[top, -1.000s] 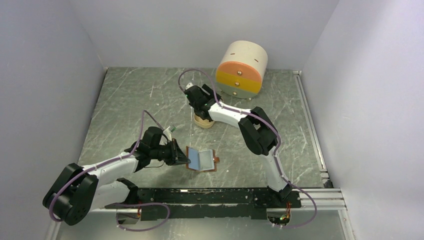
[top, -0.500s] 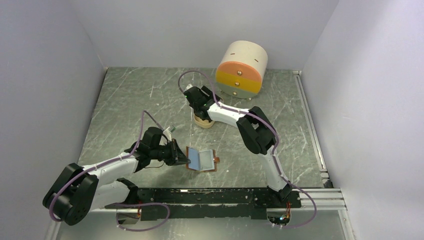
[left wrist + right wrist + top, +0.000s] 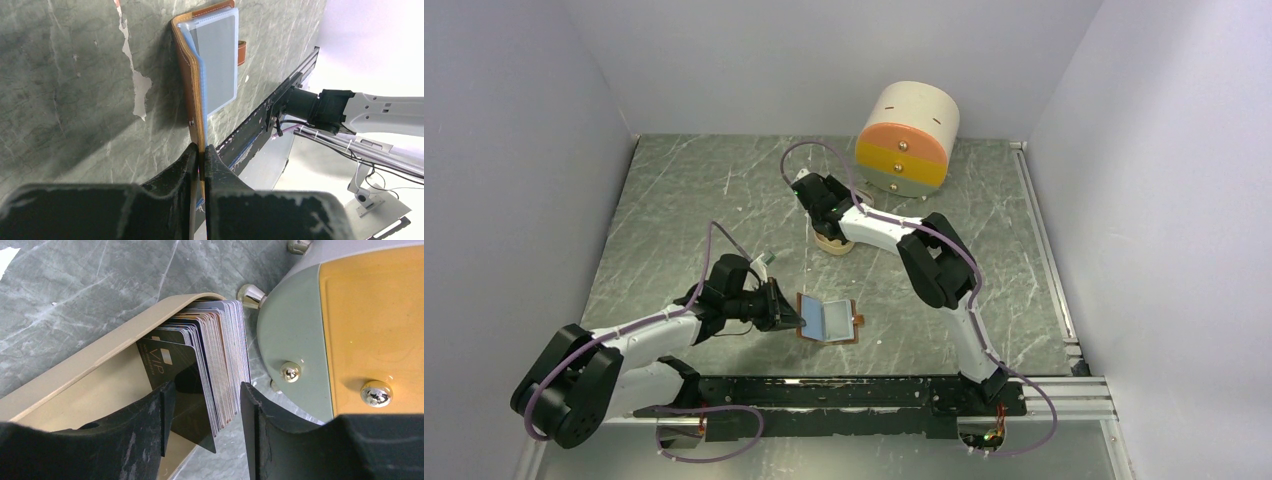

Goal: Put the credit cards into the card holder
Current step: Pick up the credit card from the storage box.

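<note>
Scratched grey-green table (image 3: 674, 200). Mid-frame in the right wrist view, the credit cards (image 3: 220, 340) stand packed on edge in a beige tray (image 3: 75, 365), the right gripper (image 3: 206, 397) spread astride them — the picking step, I judge. Lower centre overhead, the card holder (image 3: 829, 320) lies open, its cover pinched by the left gripper (image 3: 200, 155). Next: isolate one card — several sit between the jaws.

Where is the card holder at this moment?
In the top view the card holder lies open near the table's front edge, just left of centre, its left flap pinched by the left gripper, in front of the beige tray.
</note>
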Tool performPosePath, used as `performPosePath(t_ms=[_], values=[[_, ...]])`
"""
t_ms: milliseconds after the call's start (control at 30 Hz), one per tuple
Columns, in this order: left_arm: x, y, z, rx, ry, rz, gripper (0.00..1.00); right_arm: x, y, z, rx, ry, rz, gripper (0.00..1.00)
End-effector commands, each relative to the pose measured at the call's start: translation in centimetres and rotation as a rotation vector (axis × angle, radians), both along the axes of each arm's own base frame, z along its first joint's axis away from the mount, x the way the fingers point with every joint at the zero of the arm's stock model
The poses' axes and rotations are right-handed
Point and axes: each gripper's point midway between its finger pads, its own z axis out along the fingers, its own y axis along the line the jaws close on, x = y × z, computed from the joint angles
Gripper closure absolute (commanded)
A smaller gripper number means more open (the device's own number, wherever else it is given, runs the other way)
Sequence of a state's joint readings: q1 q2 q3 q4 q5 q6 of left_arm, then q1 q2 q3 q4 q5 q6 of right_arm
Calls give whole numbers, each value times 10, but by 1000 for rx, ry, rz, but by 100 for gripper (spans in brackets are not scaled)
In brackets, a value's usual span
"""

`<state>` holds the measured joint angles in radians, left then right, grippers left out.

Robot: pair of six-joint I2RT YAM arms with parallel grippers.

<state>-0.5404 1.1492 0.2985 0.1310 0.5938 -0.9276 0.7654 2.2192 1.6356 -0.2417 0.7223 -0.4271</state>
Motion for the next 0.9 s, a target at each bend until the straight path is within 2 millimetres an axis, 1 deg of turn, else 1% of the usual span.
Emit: performPosePath(t_ms=[0,233,600,800,867], values=[[-2,-5,7,-41,-18,-25,89,8,-8,29,16,-52,-36,48],[-3,-5,6,-43,-14,-23,89,8,-7,36,27,-57,-31,50],[-3,-5,4,-40,-13,-27,89,10,-3,39,34,-52,-26,58],[-4,-5,2,-37,-8,-29,89,9,1,37,53,-29,-16,66],[-4,-5,1,-36,-8,-31,89,6,4,37,69,-11,-9,71]])
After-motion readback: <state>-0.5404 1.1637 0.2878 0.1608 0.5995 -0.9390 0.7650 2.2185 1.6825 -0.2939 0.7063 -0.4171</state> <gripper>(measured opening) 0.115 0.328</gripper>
